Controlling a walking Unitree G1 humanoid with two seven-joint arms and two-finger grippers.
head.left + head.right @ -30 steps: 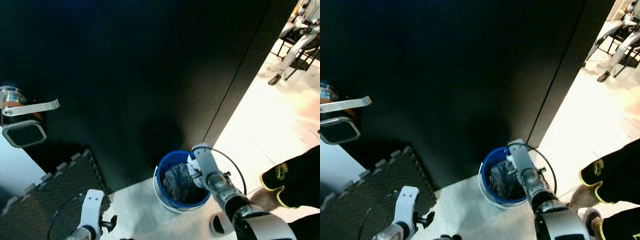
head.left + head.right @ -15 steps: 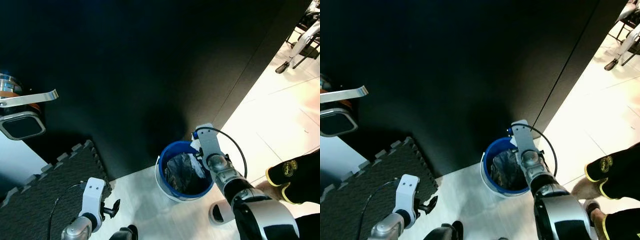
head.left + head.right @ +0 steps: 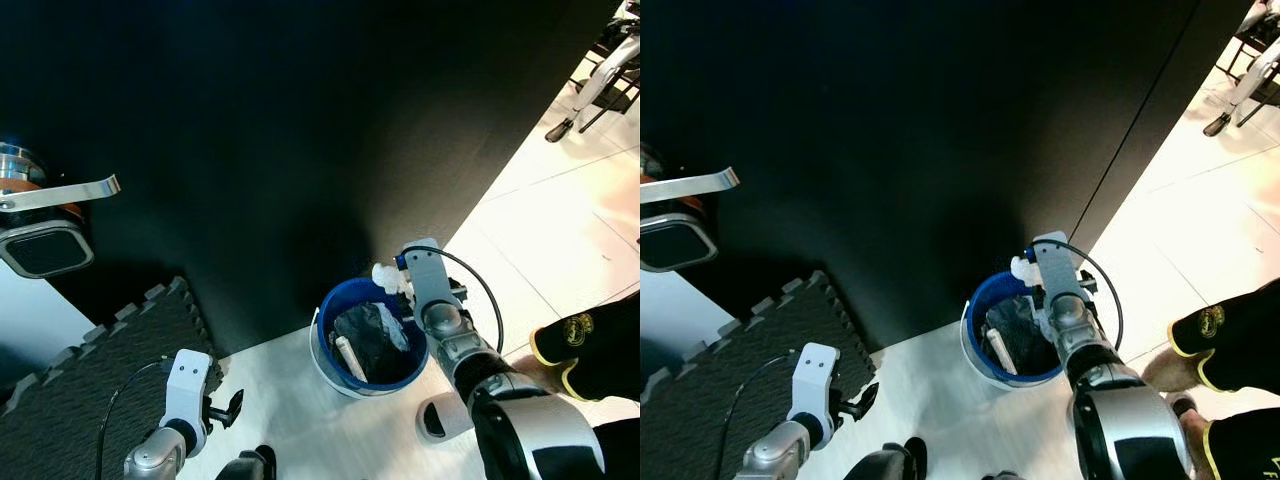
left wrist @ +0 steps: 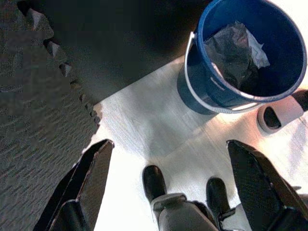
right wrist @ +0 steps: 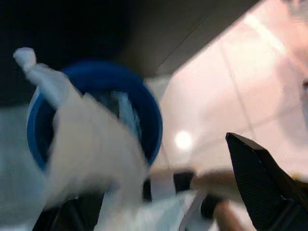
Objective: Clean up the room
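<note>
I see the right gripper (image 3: 398, 283) over the blue bucket's (image 3: 325, 365) far rim, jaws apart, white wad (image 5: 86, 144) against one. Left gripper (image 4: 168, 168) idle, jaws apart. No legible writing.

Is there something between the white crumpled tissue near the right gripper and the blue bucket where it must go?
Nothing visible blocks it. The white tissue hangs at the right gripper just over the rim of the blue bucket, whose mouth is open, with a dark bag inside.
</note>
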